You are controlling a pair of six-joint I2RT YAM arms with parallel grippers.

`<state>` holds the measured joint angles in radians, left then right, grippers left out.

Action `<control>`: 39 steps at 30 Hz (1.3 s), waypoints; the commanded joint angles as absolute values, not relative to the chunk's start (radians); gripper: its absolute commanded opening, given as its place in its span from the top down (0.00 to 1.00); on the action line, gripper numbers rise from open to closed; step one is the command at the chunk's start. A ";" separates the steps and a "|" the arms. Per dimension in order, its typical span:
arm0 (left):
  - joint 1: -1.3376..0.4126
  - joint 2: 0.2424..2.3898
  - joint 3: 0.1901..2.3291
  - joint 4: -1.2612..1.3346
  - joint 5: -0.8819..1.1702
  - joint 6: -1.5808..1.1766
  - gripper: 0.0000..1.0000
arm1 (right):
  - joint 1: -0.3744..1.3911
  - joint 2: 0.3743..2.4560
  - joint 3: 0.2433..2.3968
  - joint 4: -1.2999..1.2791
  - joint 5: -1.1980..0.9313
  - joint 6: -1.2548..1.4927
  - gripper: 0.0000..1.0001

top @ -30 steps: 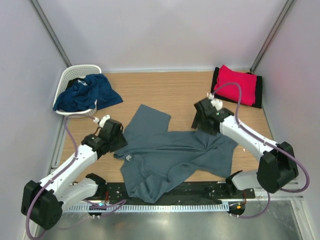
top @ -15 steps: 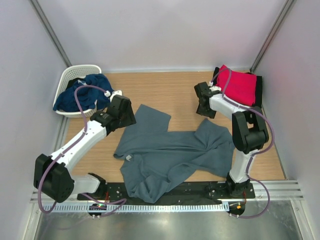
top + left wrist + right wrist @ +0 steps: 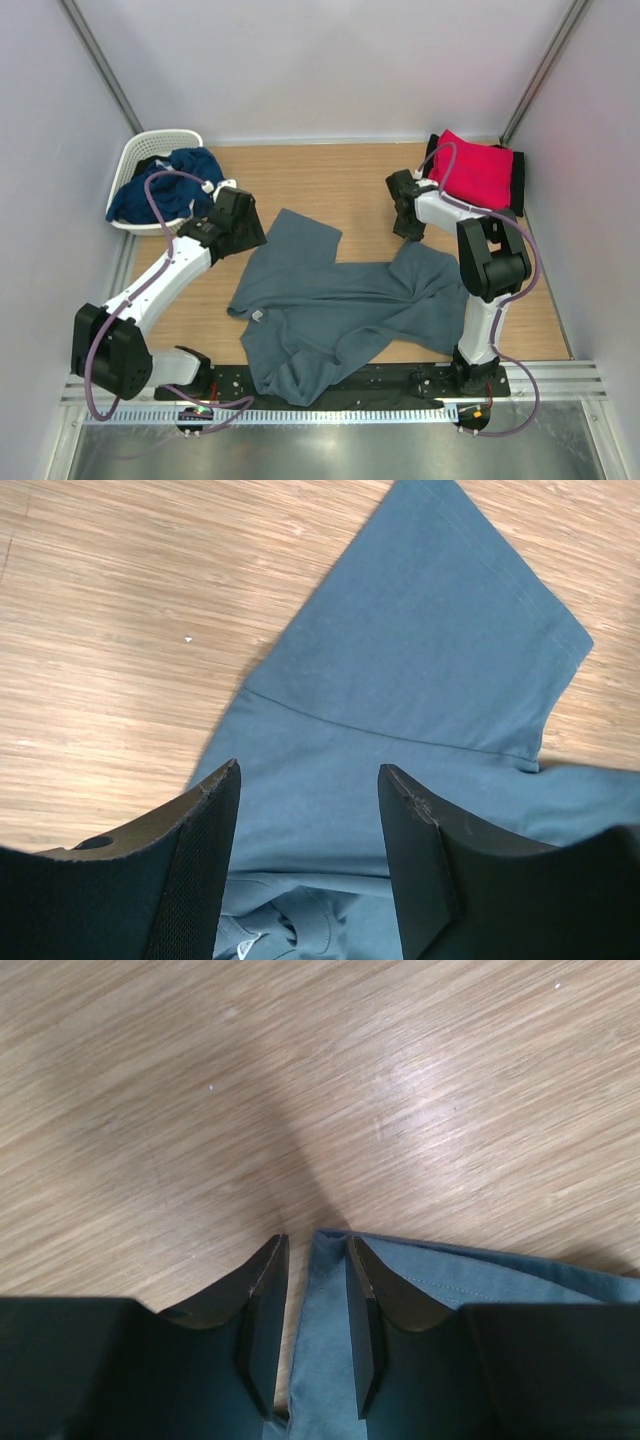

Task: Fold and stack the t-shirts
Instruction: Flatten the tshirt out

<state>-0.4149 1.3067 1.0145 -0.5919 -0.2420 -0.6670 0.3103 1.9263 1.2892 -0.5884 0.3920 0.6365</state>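
shirt position: slate grey-blue t-shirt (image 3: 340, 310) lay rumpled mid-table (image 3: 340, 180), its long run roughly left to right, with 1 sleeve flap pointing to the far side. left gripper (image 3: 310, 780) hovered over that sleeve, fingers spread, nothing held and the cloth directly below. right gripper (image 3: 312, 1250) sat at the shirt's far-right corner, jaws narrowly parted with the hemmed edge lying in the gap; it did not look nipped yet. red t-shirt (image 3: 480, 170) lay folded on black t-shirt (image 3: 515, 190) at far right; navy t-shirt (image 3: 170, 190) was in the basket (image 3: 160, 138), far left. judgement: each arm was nearest its own far corner, so those 2 corners looked like the pickup points for spreading flat.
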 commanded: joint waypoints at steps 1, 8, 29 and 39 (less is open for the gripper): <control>-0.399 1.315 1.011 -0.554 -0.225 -0.643 0.41 | 0.321 1.916 1.266 -0.581 0.411 0.649 0.64; -0.382 1.342 1.003 -0.523 -0.216 -0.641 0.40 | 0.328 1.908 1.262 -0.606 0.468 0.638 0.73; -0.325 1.857 1.354 -0.304 -0.066 -0.440 0.41 | 0.319 1.821 1.226 -0.632 0.497 0.634 0.99; -0.321 2.106 1.653 -0.439 -0.070 -0.347 0.42 | 0.314 1.825 1.233 -0.632 0.480 0.623 0.99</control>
<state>-0.3206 2.0594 1.5684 -0.3950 -0.0795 -0.3985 0.3187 1.8751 1.2243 -0.6281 0.4690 0.6312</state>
